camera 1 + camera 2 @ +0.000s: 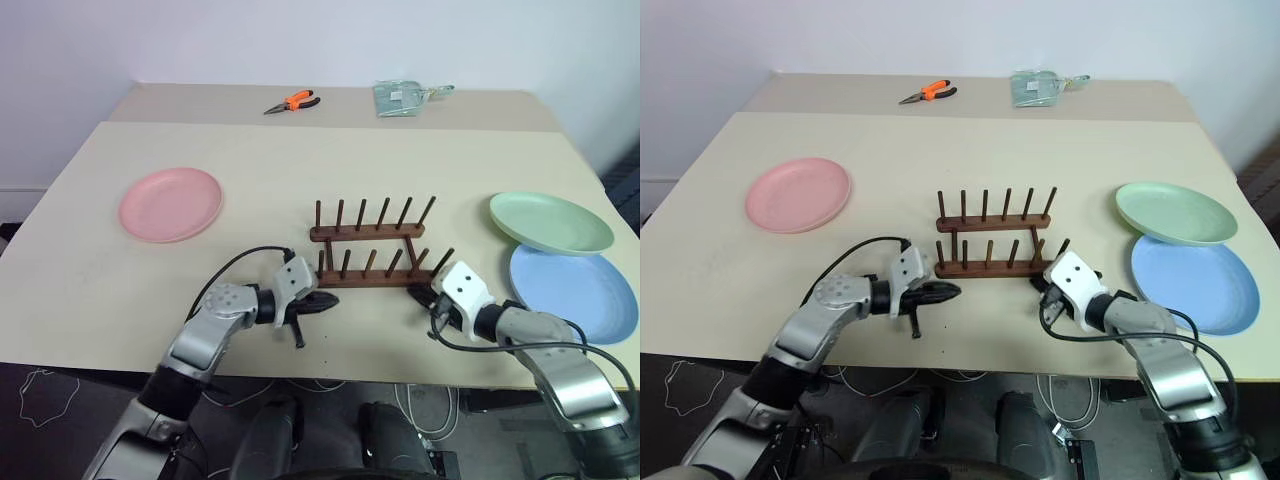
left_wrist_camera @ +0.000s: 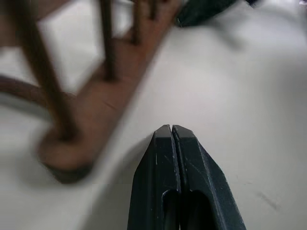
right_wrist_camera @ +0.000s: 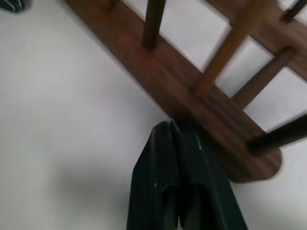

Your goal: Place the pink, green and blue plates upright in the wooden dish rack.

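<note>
The wooden dish rack stands empty at the table's middle, two rows of upright dowels on a low base. The pink plate lies flat at the left. At the right, the green plate lies flat with its near edge overlapping the blue plate. My left gripper is shut and empty, just off the rack's near left corner. My right gripper is also shut and empty, its tip right against the rack's near rail by the right end.
Orange-handled pliers and a clear plastic packet lie on the far table section. The table's front edge runs just below both grippers. Bare tabletop lies between the pink plate and the rack.
</note>
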